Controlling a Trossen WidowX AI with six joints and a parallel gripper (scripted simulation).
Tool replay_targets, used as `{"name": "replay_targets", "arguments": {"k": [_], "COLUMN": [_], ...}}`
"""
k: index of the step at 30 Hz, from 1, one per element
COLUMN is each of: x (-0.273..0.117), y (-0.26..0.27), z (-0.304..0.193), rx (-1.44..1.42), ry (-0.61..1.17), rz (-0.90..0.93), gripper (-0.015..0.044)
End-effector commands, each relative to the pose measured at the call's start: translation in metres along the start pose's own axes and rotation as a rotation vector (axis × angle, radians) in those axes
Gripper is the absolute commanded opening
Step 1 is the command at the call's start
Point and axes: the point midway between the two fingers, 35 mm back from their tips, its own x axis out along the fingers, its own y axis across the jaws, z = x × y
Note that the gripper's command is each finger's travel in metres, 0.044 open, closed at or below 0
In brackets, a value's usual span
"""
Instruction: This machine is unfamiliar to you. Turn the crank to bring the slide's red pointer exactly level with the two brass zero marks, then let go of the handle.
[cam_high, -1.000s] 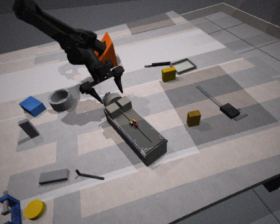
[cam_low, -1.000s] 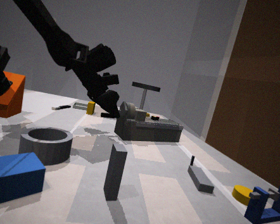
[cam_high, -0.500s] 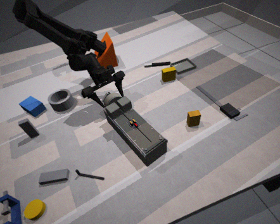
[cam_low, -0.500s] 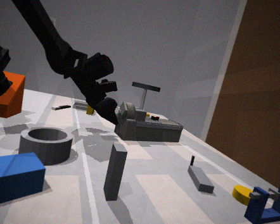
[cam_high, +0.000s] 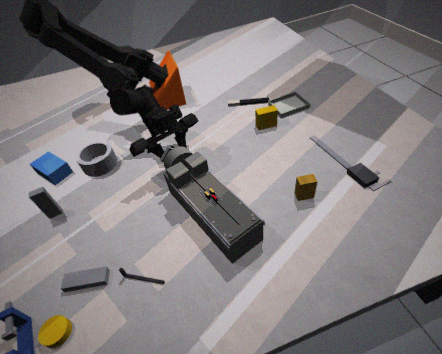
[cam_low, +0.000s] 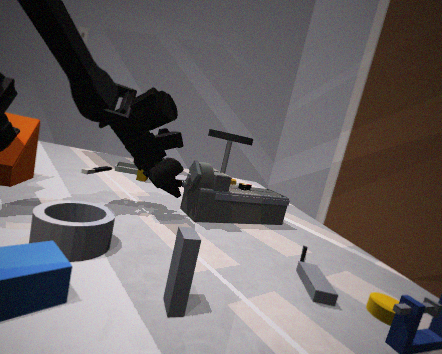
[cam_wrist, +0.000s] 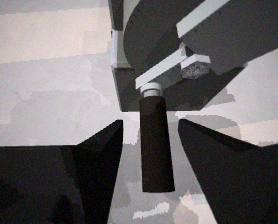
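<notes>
I'm closing my gripper (cam_high: 167, 148) (cam_low: 181, 189) (cam_wrist: 150, 124), half open and holding nothing, around the handle (cam_wrist: 157, 145) at the machine's (cam_high: 217, 202) (cam_low: 240, 206) (cam_wrist: 170, 92) ten o'clock end in the top view; pinching off-centre could be nudging the crank (cam_wrist: 162, 69), shifting the pointer (cam_high: 214, 197) unpredictably

Behind the desk (cam_high: 280, 165) (cam_low: 140, 300) rises a plain grey wall (cam_low: 210, 65), with a small pale plate (cam_low: 84, 34) on it and faint slanting bands of light across it. To the right in the exterior view, a brown panel (cam_low: 395, 150) stands beyond a pale upright strip (cam_low: 354, 110). Past the desk's edge, the top view shows a grey floor (cam_high: 400, 55) crossed by thin dark lines, while light and shadow streak the desktop.
</notes>
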Motion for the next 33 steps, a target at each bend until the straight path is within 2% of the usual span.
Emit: {"name": "replay_targets", "arguments": {"k": [1, 6, 33], "x": [0.0, 0.0, -0.012], "y": [0.001, 0.001, 0.012], "z": [0.0, 0.0, 0.011], "rx": [-0.006, -0.006, -0.005], "ry": [-0.004, -0.004, -0.004], "rz": [0.005, 0.005, 0.006], "gripper": [0.0125, 0.0, 0.0]}}
